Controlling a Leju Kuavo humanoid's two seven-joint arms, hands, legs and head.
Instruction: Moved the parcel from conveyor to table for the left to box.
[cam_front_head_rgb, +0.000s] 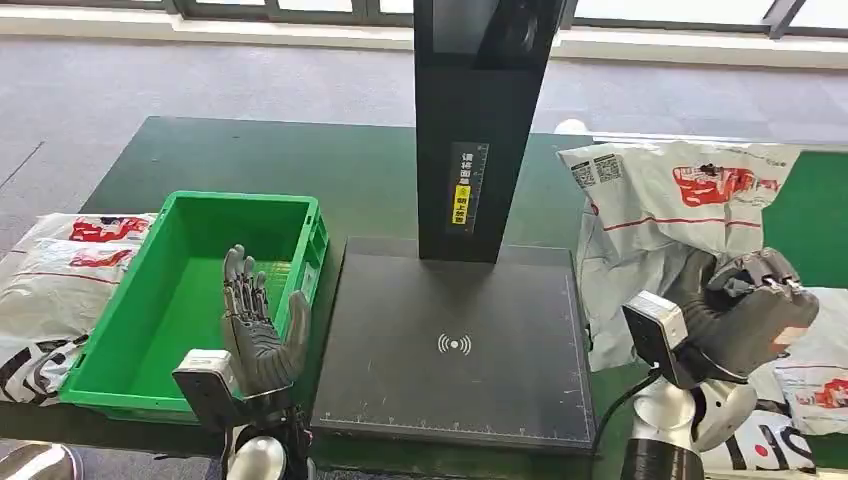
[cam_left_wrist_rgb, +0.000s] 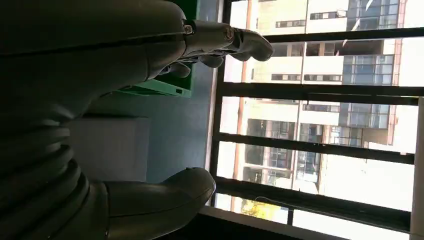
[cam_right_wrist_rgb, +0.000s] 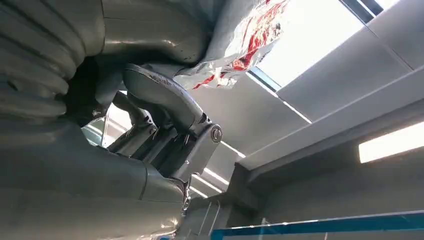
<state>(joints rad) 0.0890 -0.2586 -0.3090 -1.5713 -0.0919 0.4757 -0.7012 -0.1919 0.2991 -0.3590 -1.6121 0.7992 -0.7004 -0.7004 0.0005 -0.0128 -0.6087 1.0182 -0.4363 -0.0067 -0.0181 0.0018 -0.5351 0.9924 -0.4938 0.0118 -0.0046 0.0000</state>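
Two robot hands in head view. Left robot hand (cam_front_head_rgb: 262, 325) raised upright over the near right corner of the green crate (cam_front_head_rgb: 120, 350), fingers apart and extended, nothing in it; left wrist view shows the same spread. Right robot hand (cam_front_head_rgb: 745, 310) at the right side, fingers curled around the lower edge of the white parcel (cam_front_head_rgb: 660, 215) with red print and QR labels; right wrist view shows crumpled parcel film pinched against the thumb. Parcel lifted, leaning up beside the black scanner base (cam_front_head_rgb: 455, 340), right of its black column (cam_front_head_rgb: 478, 130). More printed bags (cam_front_head_rgb: 55, 285) lie left of the crate on the green worktop (cam_front_head_rgb: 250, 160).
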